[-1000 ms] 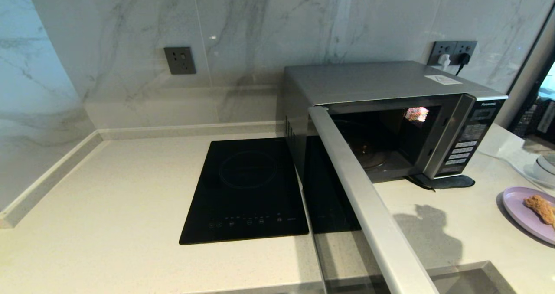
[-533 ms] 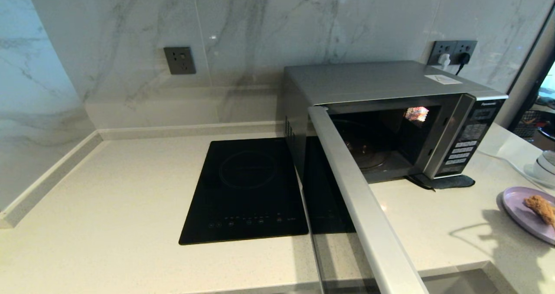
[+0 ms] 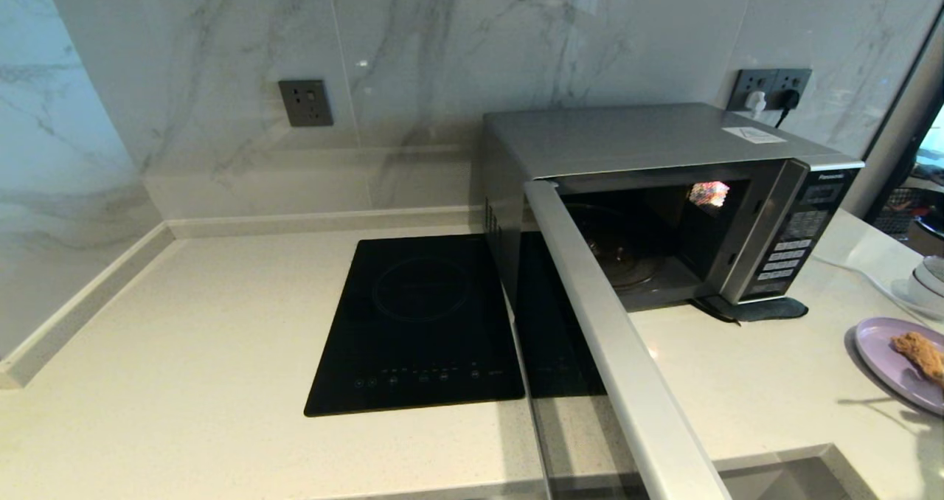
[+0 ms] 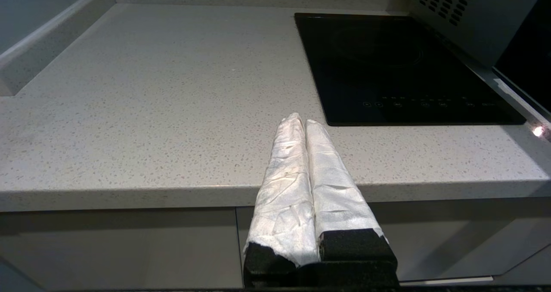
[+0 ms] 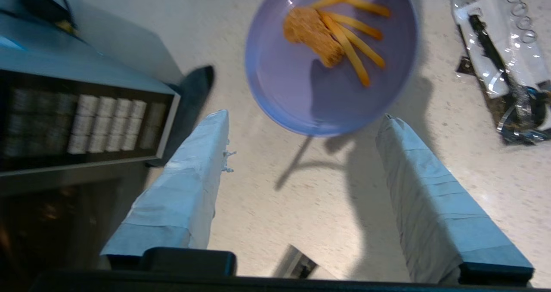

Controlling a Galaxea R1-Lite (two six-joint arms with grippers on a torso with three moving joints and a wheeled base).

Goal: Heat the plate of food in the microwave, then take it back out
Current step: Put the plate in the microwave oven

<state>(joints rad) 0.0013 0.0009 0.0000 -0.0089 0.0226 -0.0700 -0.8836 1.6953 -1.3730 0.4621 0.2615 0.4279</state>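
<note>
Right wrist cam: right gripper [image 5: 303, 115] is spread wide, nothing between the two white-wrapped fingers [image 5: 189, 184], hanging above bare countertop [image 5: 267, 223] w/ its tips just short of the plate of food [image 5: 301, 94]. Landmark = the microwave [image 3: 649, 142]; all places given relative to it. Plate is lilac, round, shallow, resting flat on the counter, apart from the microwave on its button-panel side & a bit nearer the counter's front edge. On it: a lumpy golden-brown fried piece plus several yellow fry-like strips. Gripper's shadow falls across plate & counter. Not touching the plate as far as can be seen.

Microwave door [image 3: 612, 345] stands swung open toward the front of the counter, hinged on the side away from the panel; cavity is dark, glass turntable visible inside, no plate in it. Button panel [image 5: 107, 124] shows at the edge of the wrist pic.

Beyond the plate, farther from the microwave: some clear-wrapped white & black stuff [image 5: 499, 55], can't tell what. A white bowl-like thing [image 3: 925, 279] sits behind the plate.

Other side of the microwave, touching distance from its hinge side: flat black induction hob [image 3: 420, 323] set in the counter. Wall sockets [image 3: 771, 87] behind the microwave, plug in.

Left gripper [image 4: 300, 119] parked low by the counter's front edge, hob side of the microwave; fingers pressed together, empty.
</note>
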